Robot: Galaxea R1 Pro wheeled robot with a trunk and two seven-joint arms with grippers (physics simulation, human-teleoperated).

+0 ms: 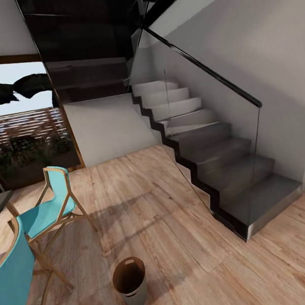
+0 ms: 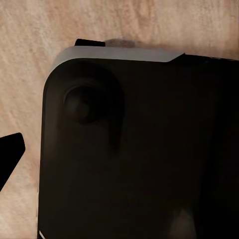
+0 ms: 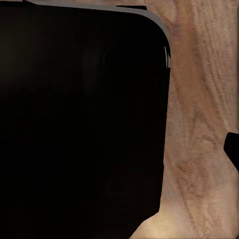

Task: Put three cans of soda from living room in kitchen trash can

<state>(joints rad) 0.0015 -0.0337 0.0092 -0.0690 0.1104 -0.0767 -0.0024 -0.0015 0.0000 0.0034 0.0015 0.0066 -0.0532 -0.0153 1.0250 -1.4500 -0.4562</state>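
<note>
One tash can [image 1: 130,282] upright on wood floor [image 1: 192,265] nr chairs [image 1: 44,216]; grippers' spread can't tell, wrist cams blocked.

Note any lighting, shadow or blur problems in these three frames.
Head view: evenly lit, slightly soft; the trash can and teal chairs cast faint shadows on the wood floor; the glass stair railing shows little glare. Left wrist view: dark robot body, detail barely readable. Right wrist view: black panel nearly featureless, floor grain soft.

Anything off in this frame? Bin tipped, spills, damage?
Nothing stands out. The trash can stands upright on the wood floor, its dark inside looking empty, apart from the turquoise chairs. No spills or damage on the floor or staircase.
</note>
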